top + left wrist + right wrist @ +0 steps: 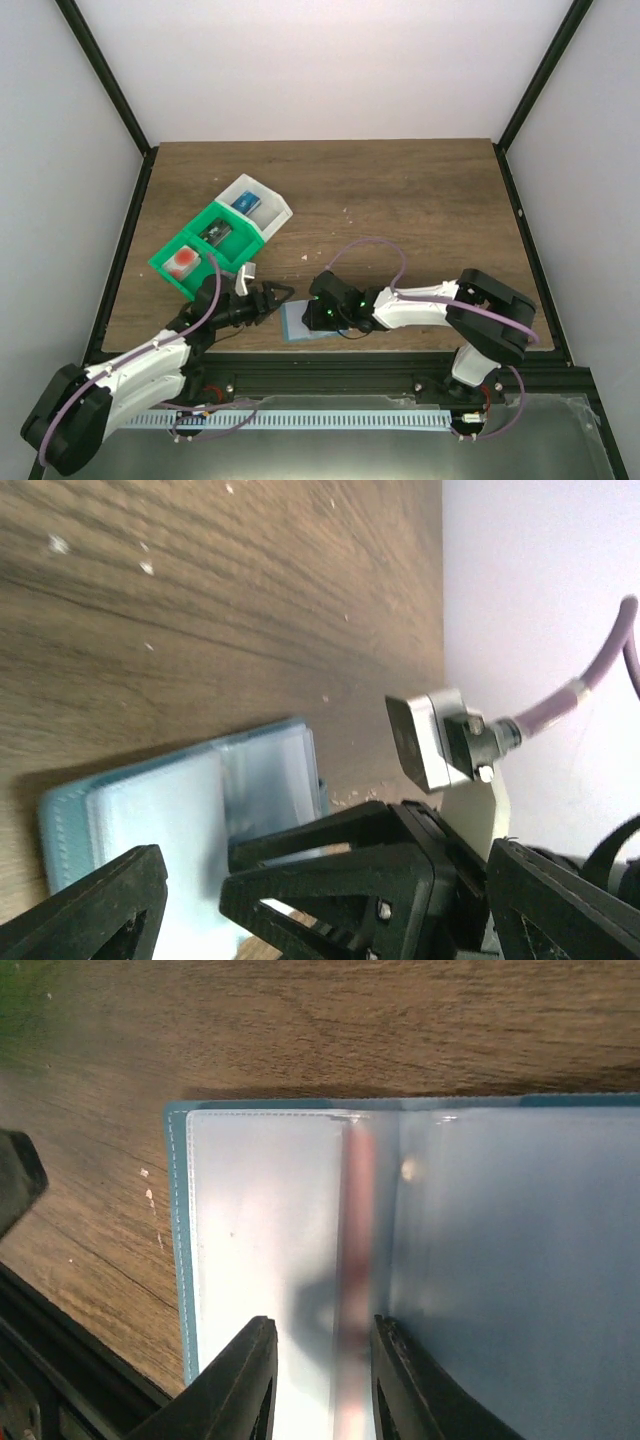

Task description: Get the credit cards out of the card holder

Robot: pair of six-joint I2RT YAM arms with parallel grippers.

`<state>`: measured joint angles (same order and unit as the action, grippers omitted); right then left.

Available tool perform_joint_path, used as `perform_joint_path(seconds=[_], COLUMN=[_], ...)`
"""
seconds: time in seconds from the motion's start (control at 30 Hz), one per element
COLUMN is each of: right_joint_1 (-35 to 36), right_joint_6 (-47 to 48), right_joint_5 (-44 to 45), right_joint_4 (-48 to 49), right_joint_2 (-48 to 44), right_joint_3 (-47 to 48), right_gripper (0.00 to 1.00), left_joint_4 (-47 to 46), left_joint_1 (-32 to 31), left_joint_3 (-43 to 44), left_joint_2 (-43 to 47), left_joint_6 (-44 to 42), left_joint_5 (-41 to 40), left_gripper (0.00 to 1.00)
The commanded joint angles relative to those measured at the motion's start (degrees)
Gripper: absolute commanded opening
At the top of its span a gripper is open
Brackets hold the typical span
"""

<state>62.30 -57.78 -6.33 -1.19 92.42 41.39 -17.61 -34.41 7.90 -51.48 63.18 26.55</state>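
- Brown wood-grain bench (400, 200): enclosed by white panels and black frame posts. Both arms reached onto it from the near edge.
- Small flat blue-teal bifold card holder (298, 326): lay open and flat with its pale grey-blue clear pockets facing up. It sat close to the bench's near edge, a little left of the middle, between the two grippers.
- Thin credit card (355, 1210), white and red: appeared edge-on in the right wrist view as a blurred reddish strip. It stood along the seam between the holder's two pocket panels.
- Small thick white item with a big red round spot: lay flat in the tray compartment nearest the bench's left edge.
- Black two-finger right gripper (318, 312): hung over the open holder. Its jaws stood narrowly apart, one on each side of the upright card. Whether they pressed on the card could not be told.
- Black two-finger left gripper (278, 298): sat just left of the holder, pointing toward the right gripper. Its jaws were spread wide with nothing held.
- Green-and-white plastic compartment tray (158, 266): set diagonally on the left half of the bench, well apart from the holder. The middle section held a dark item and the white far section a blue one, both too small to identify.
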Motion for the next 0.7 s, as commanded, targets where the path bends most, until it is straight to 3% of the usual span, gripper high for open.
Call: perform_joint_path(seconds=[0.0, 0.3, 0.67], right_joint_1=[1.3, 2.5, 2.6], right_joint_6=[0.7, 1.4, 1.1], right_joint_5=[4.4, 6.9, 6.7], right_joint_4=[-7.2, -10.2, -5.1], right_joint_2=[1.5, 6.1, 6.6], right_joint_3=[3.9, 6.9, 3.6], right_gripper=[0.28, 0.27, 0.05], left_joint_4=[0.5, 0.1, -4.7], left_joint_1=[4.0, 4.6, 4.5], left_joint_3=[-1.8, -2.5, -3.9], left_joint_2=[2.3, 2.4, -1.0], left_joint_6=[1.4, 1.0, 1.2], left_joint_5=[3.2, 4.7, 7.8], left_gripper=[0.89, 0.89, 0.88])
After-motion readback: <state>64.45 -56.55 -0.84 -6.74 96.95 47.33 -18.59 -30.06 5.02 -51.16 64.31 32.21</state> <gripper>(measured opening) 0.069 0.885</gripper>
